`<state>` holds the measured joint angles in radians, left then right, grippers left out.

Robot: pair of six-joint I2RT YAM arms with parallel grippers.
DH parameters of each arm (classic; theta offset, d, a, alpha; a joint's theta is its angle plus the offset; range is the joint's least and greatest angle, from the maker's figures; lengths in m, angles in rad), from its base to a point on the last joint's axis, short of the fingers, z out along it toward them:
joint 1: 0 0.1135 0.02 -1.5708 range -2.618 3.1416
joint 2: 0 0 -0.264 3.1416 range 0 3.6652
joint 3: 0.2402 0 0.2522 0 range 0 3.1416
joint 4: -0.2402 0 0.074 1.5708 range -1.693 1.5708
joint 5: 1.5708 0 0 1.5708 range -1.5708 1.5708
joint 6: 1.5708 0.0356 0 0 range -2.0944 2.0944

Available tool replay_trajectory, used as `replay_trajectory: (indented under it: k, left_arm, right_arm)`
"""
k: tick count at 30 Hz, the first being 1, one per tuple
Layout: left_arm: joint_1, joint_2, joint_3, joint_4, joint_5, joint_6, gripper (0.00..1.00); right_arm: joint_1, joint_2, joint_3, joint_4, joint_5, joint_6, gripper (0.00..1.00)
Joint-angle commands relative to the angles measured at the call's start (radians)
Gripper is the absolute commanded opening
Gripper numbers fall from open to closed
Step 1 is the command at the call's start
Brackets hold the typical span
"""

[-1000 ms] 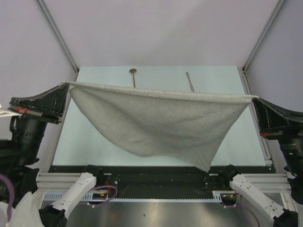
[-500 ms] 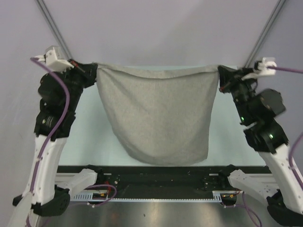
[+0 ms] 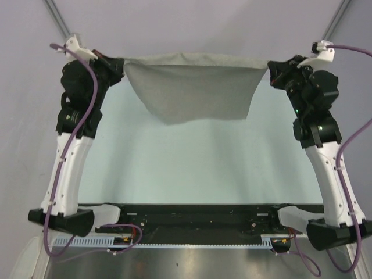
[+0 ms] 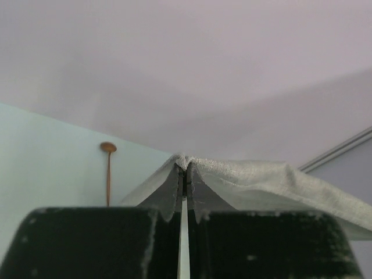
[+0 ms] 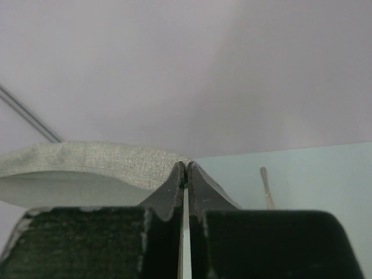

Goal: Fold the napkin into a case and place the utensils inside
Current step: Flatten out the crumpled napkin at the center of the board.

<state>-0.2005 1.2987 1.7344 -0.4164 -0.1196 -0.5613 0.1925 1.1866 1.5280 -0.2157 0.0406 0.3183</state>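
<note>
Left jaws: clenched on one top corner of the napkin point(image 3: 195, 87), with the cloth pinched right at the tips.
Spoon point(image 4: 108, 147): seen in the left wrist view on the table point(image 3: 192, 168), beyond and to the left of the left jaws, apart from the cloth.
Napkin: hung between the two pairs of jaws, its top edge nearly taut; the rest drapes below them and appears to be off the table.
Step in hand: judged to be the laying-out of the cloth. Both corners are best lowered together and level, so that the hanging edge is set down first and the rest is drawn flat without creases.
Knife point(image 5: 265, 183): on the table beyond and just right of the right jaws. It should not be covered or swept aside.
Right jaws: clenched on the other top corner.
</note>
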Motion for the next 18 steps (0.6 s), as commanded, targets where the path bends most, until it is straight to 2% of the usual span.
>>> replay_trajectory:
  k: [1,4,10,11,15,18]
  left_arm:
    - [0.01,-0.198,-0.186,0.036,-0.025,-0.038,0.0]
    - [0.01,-0.298,-0.375,-0.002,-0.021,-0.031,0.0]
    - [0.013,-0.415,-0.773,-0.174,-0.026,-0.114,0.0]
    - [0.013,-0.432,-0.808,-0.223,-0.034,-0.133,0.0]
    - [0.015,-0.457,-0.969,-0.311,-0.067,-0.218,0.0]
    - [0.021,-0.438,-1.049,-0.387,-0.106,-0.301,0.0]
  right_arm:
    - [0.001,-0.172,-0.156,-0.026,-0.093,0.094,0.0]
    - [0.004,-0.276,-0.32,-0.115,-0.169,0.14,0.0]
    - [0.012,-0.45,-0.621,-0.315,-0.231,0.215,0.0]
    - [0.01,-0.468,-0.711,-0.333,-0.235,0.237,0.0]
    - [0.007,-0.509,-0.864,-0.492,-0.193,0.341,0.0]
    - [-0.001,-0.466,-0.96,-0.516,-0.212,0.41,0.0]
